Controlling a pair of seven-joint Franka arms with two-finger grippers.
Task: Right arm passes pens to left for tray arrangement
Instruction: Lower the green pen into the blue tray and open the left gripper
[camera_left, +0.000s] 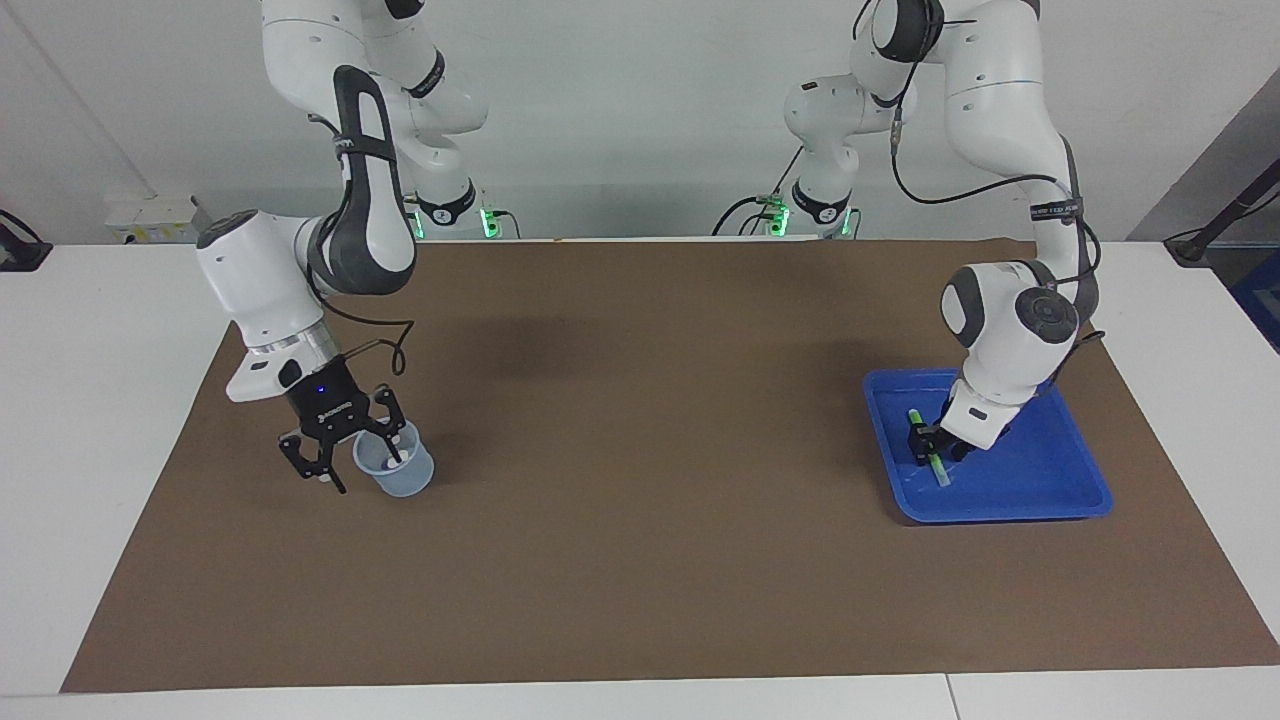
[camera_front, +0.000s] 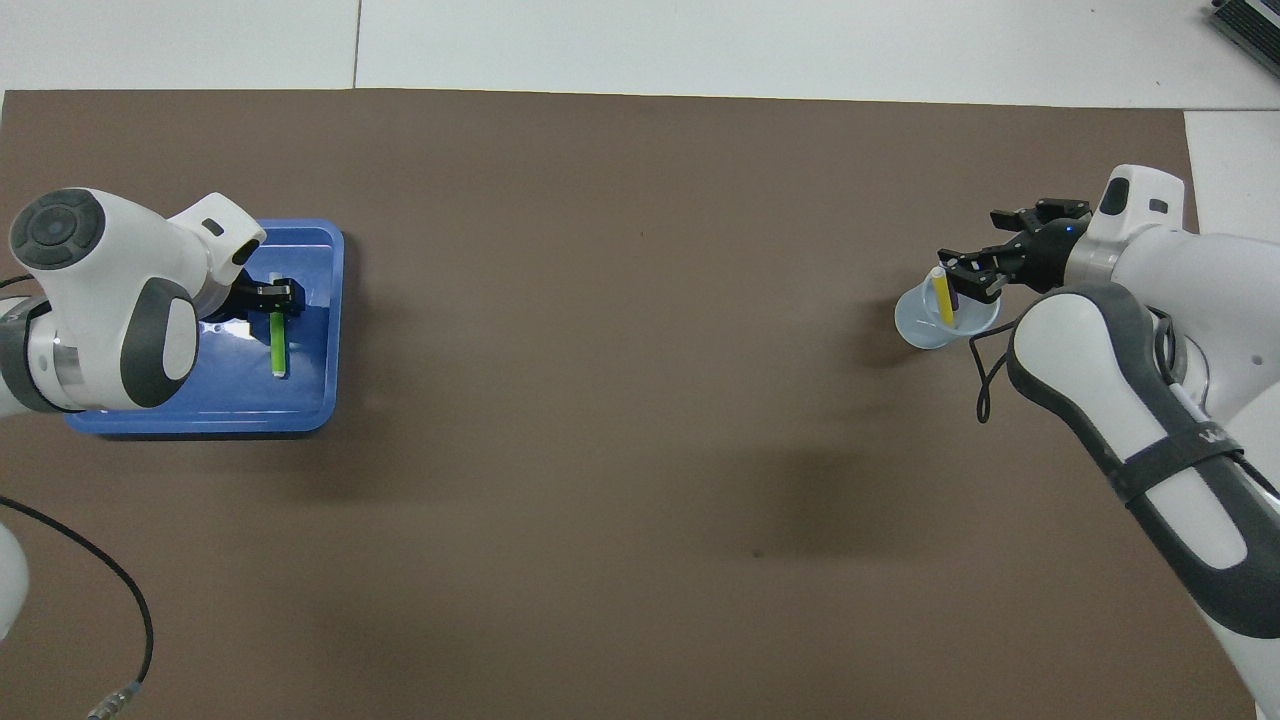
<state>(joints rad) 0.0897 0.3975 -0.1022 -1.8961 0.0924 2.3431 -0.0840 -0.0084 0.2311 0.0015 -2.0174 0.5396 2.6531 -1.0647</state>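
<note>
Pen drop in tray.
Left gripper (camera_left: 931, 447), state unreadable, straddles green pen (camera_left: 928, 449) lying in tray (camera_left: 1070, 497); right gripper (camera_left: 350, 448) spread over cup (camera_left: 400, 472) to pick another.

pens: three — one green pen (camera_left: 927, 448) at about 3 o'clock in the tray, one yellow pen (camera_front: 943, 301) and one purple pen (camera_front: 955, 297) standing in the cup
tray (camera_left: 1060, 490): one, blue
cup (camera_left: 404, 476): one, translucent pale blue
arms: two
grippers: two, the left gripper (camera_left: 932, 446) and the right gripper (camera_left: 352, 447)
table mat (camera_left: 640, 500): one, brown
</note>
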